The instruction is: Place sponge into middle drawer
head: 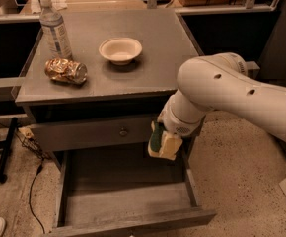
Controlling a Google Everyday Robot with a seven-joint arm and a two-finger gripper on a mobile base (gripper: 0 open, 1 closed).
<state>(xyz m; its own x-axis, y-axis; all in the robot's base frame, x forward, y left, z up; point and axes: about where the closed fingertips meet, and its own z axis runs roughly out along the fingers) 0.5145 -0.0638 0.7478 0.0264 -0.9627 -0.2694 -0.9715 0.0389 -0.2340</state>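
Note:
The sponge (pixel 163 143), pale yellow with a dark green face turned left, hangs below the white arm. The gripper (pixel 166 132) holds it from above; the arm hides most of the gripper. The sponge is in the air over the right rear part of the open middle drawer (pixel 125 201), a wide grey box with a bare floor pulled out toward me. The sponge sits just in front of the closed drawer front above it.
The grey cabinet top (pixel 153 63) carries a white bowl (pixel 120 49), a plastic water bottle (pixel 55 29) and a crushed can (pixel 66 70). The closed top drawer has a small round knob (pixel 124 131). Cables (pixel 33 152) lie on the floor at the left.

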